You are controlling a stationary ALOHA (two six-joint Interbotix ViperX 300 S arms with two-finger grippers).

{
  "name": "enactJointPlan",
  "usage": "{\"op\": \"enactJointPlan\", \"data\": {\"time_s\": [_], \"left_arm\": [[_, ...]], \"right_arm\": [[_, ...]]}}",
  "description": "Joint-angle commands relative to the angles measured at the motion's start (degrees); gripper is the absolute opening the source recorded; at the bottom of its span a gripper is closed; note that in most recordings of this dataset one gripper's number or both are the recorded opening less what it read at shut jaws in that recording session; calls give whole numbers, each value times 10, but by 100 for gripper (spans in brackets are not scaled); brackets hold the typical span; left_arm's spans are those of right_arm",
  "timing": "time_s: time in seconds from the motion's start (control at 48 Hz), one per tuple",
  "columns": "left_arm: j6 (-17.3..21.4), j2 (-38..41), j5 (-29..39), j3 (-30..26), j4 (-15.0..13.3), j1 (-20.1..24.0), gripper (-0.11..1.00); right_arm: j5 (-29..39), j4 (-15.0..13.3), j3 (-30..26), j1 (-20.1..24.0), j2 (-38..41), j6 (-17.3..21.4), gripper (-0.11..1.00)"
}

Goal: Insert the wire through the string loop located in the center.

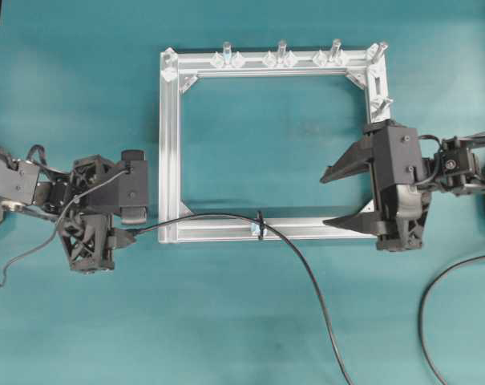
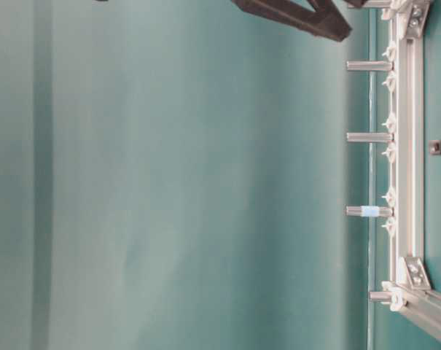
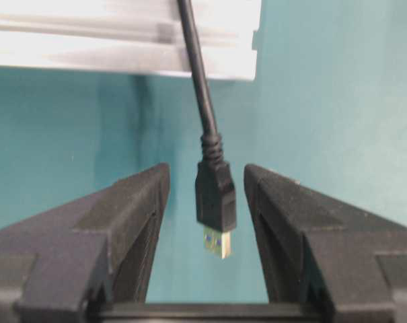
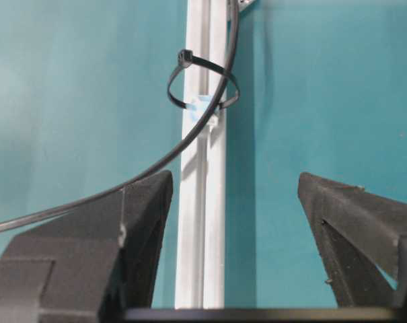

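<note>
In your left wrist view, the wire's (image 3: 204, 101) USB plug (image 3: 215, 202) hangs in the lower middle between the left pincer's (image 3: 206, 195) jaws, which stand apart on either side without touching it, so nothing is clamped there. From the plug the wire runs up over the aluminium frame (image 3: 89, 47) at the top. In your right wrist view, the right pincer (image 4: 233, 202) is spread wide and empty, and beyond it, upper middle, the string loop (image 4: 202, 84) stands on the frame bar with the wire already passing through it. Overhead, the wire crosses the loop at the bottom bar's centre and trails to the lower right over the table (image 1: 242, 321). The threading looks done; what remains is likely withdrawing both arms.
</note>
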Motion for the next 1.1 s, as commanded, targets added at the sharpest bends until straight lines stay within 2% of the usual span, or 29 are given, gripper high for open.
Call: {"op": "enactJointPlan", "data": {"time_s": [0.0,0.271,0.458,0.708,0.812,1.083], "left_arm": [[1,-25,-5,-15,8,-3,48],[4,-98,-34,-16,11,23,48],[8,-111,-109,-14,11,35,48],[76,-116,-217,-11,11,37,48],[86,-121,-236,-11,11,40,48],[83,-147,-252,12,9,42,48]], "right_arm": [[-4,1,-12,0,-3,1,77],[-10,-1,-8,0,-3,0,77],[-25,-1,-5,0,-3,0,77],[-44,0,1,0,-4,0,77],[-57,0,6,0,-5,0,77],[-116,-1,21,0,-15,0,77]]}}
